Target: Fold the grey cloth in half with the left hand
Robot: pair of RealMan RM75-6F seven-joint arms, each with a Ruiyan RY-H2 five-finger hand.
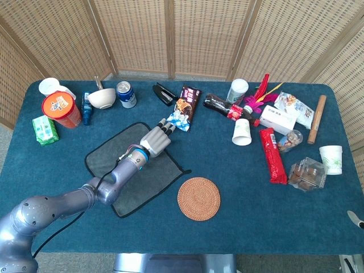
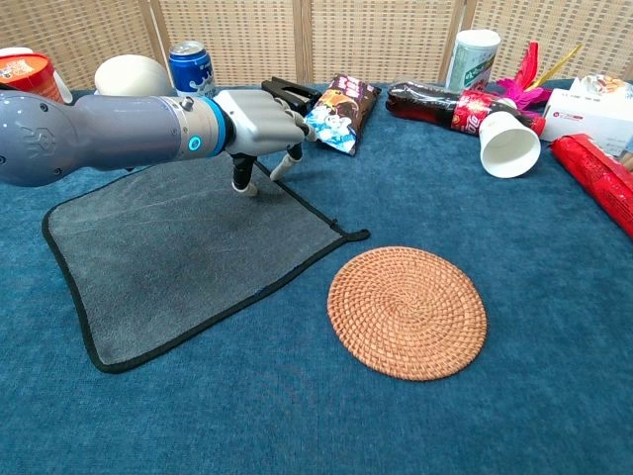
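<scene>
Cloth first: the grey cloth (image 2: pixel 188 259) lies flat and unfolded on the blue table (image 2: pixel 297 416), left of centre, its black-edged corners pointing near, far, left and right. Just right of it, apart from its right corner, sits a round woven coaster (image 2: pixel 406 312).

Over the cloth's far edge hangs the left hand (image 2: pixel 259 124), reaching in from the left on its grey arm. Its palm faces down and its fingers (image 2: pixel 240 178) are bent downward and apart, with nothing between them; the lowest fingertip is at the cloth near the far hem, though actual contact cannot be told. In the head view the same hand (image 1: pixel 156 138) sits above the far right side of the cloth (image 1: pixel 133 168), most of the fabric lying nearer and to the left of it.

Just beyond the hand lies a snack packet (image 2: pixel 339 102), with a blue can (image 2: pixel 192 67) and a white bowl (image 2: pixel 132 76) further left. Far right, a paper cup (image 2: pixel 509 142) lies tipped on its side.
</scene>
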